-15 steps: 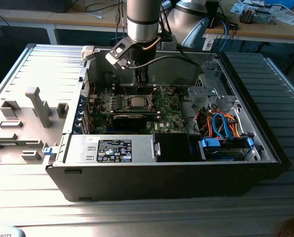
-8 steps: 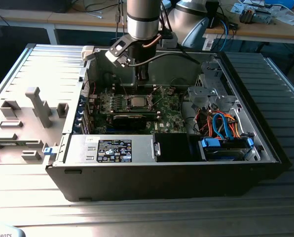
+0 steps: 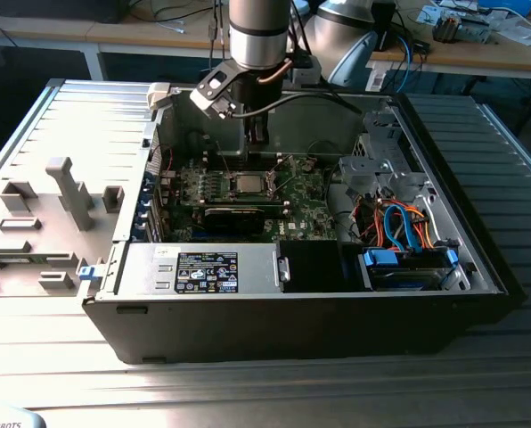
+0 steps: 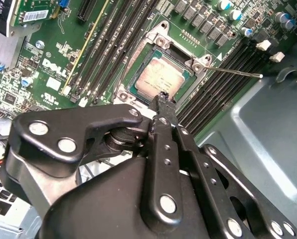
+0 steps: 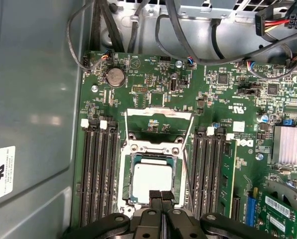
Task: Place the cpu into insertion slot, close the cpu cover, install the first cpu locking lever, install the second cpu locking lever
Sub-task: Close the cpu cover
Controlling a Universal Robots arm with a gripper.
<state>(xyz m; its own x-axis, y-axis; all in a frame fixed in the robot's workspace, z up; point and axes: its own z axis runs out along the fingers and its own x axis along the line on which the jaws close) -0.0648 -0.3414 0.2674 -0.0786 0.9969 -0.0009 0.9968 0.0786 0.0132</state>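
Note:
The cpu (image 5: 151,180) lies flat in the insertion slot (image 5: 127,184), its silver-grey top showing in both wrist views (image 4: 161,77). The grey metal cpu cover (image 5: 153,148) appears to stand open at one end of the socket. One thin locking lever (image 4: 238,72) sticks out free from the socket's corner; two lever rods (image 5: 189,142) run along the socket's sides. My gripper (image 5: 161,194) is shut with nothing in it, its black fingertips (image 4: 163,98) together over the chip's edge. In the exterior view the gripper (image 3: 257,134) hangs just above the socket (image 3: 248,183).
The green board sits inside an open computer case (image 3: 479,267). Long black memory slots (image 5: 96,174) flank the socket. Cables (image 3: 399,223), a drive cage (image 3: 381,165) and a power supply (image 3: 203,267) crowd the case. A grey case wall (image 5: 34,99) stands close by.

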